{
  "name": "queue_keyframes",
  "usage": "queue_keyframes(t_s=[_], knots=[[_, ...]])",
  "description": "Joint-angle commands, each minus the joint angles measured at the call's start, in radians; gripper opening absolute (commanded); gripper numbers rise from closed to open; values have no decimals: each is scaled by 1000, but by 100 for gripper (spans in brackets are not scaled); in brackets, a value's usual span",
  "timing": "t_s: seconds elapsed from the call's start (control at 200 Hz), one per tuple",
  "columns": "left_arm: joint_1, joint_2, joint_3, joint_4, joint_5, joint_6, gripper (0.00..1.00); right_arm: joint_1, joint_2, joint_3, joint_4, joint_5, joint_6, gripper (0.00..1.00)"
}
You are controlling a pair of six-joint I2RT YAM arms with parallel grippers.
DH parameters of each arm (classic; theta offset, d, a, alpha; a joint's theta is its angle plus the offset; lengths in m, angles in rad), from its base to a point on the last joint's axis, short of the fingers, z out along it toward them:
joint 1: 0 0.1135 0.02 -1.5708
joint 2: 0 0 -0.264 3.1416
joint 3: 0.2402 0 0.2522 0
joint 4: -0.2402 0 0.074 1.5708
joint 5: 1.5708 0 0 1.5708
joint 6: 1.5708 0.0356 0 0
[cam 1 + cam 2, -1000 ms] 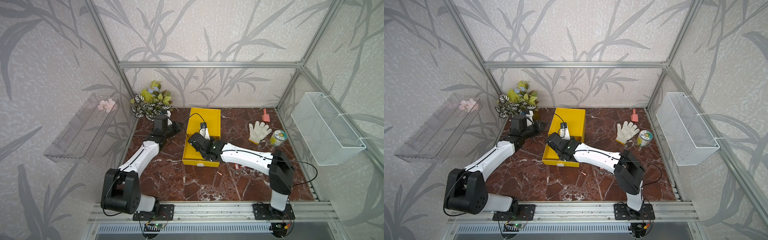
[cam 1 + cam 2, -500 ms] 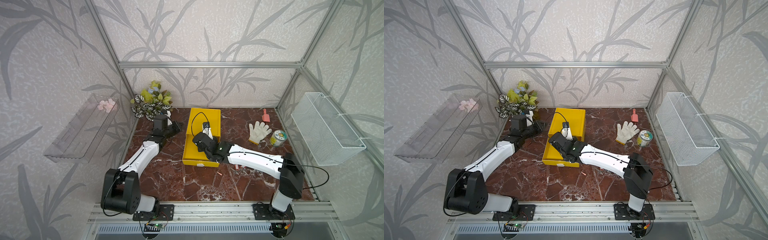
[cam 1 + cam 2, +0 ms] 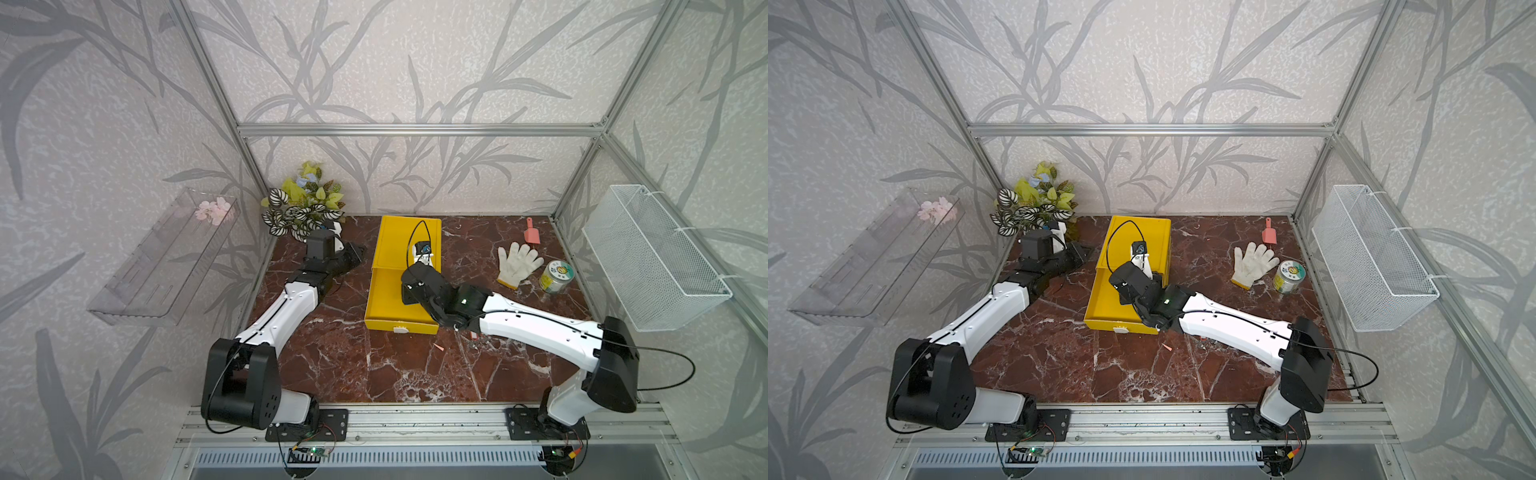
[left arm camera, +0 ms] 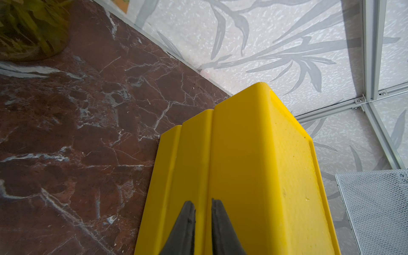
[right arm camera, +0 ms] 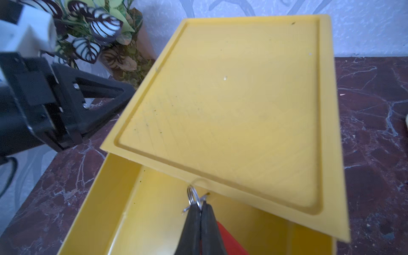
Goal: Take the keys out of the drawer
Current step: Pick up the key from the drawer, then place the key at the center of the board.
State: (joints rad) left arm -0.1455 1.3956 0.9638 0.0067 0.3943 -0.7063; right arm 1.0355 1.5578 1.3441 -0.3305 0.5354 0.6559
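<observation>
In the right wrist view, the right gripper (image 5: 201, 207) has its jaws closed on the ring of the keys (image 5: 194, 196). A red tag (image 5: 229, 240) hangs below, inside the open drawer (image 5: 106, 209), just under the front lip of the yellow cabinet (image 5: 231, 99). A straight lift could catch the ring on that lip, and so thin a pinch might slip and drop the keys back.

In the left wrist view, the left gripper (image 4: 203, 212) has its jaws narrowly parted, holding nothing, just short of the cabinet's side, not bracing it.

In a top view, a white glove (image 3: 519, 264), pink scoop (image 3: 532, 237) and tin (image 3: 556, 276) lie on the table (image 3: 374, 365) well apart from the cabinet. A potted plant (image 3: 301, 208) stands near its back corner. None blocks the way out.
</observation>
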Motion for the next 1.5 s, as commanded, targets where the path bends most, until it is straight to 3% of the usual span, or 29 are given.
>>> queue_keyframes(t_s=[0.0,0.305,0.51,0.69,0.825,0.975,1.115,1.285,1.44,1.499], knots=[[6,-64,30,-52,1,39,19,6,-104,6,44,-1,-10,0],[-26,-220,93,-209,-5,127,19,9,-367,-94,-154,65,11,0],[-179,-382,97,-298,-97,264,19,11,-534,-182,-413,145,110,0],[-310,-451,94,-355,-73,323,19,-6,-592,-283,-551,137,198,0],[-409,-500,56,-374,-23,352,19,-79,-609,-414,-529,69,234,0],[-497,-551,-4,-399,-5,380,19,-191,-618,-611,-350,-95,243,0],[-515,-578,-37,-438,-71,376,19,-289,-552,-748,-185,-248,241,0],[-516,-579,-44,-443,-101,358,19,-338,-433,-797,-92,-344,231,0],[-516,-571,-37,-442,-79,355,20,-342,-432,-773,-134,-355,222,31],[-517,-575,-38,-449,-76,362,20,-343,-460,-762,-167,-345,215,38]])
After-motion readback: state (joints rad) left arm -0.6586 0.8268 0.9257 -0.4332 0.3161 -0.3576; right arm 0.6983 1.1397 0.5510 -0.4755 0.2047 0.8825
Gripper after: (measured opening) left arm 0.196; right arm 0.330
